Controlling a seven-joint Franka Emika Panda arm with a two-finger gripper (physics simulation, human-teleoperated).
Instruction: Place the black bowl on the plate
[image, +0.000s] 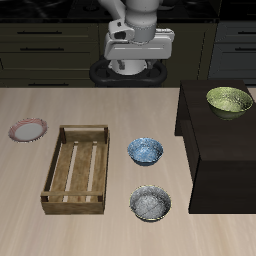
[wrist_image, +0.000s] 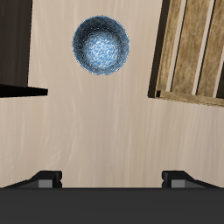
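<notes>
Black bowl (image: 150, 204), small and round with a silvery speckled inside, sits well forward of your two-finger gripper (image: 137, 62), past the blue patterned bowl (image: 145, 151), beside the slatted wooden crate (image: 76, 168). Your pincer is released and empty. The pink-rimmed plate (image: 28, 130) lies beside the crate.

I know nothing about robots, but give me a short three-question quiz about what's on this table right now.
1. True or false: the black bowl already sits on the plate.
2. Which bowl stands on the dark cabinet? A) blue bowl B) yellow-green bowl C) black bowl
3. Fill in: between the plate and the blue bowl lies a wooden ____.

Key:
1. False; it rests on the table near the front edge, far from the plate.
2. B
3. crate. The gripper holds nothing, fingers apart.
</notes>
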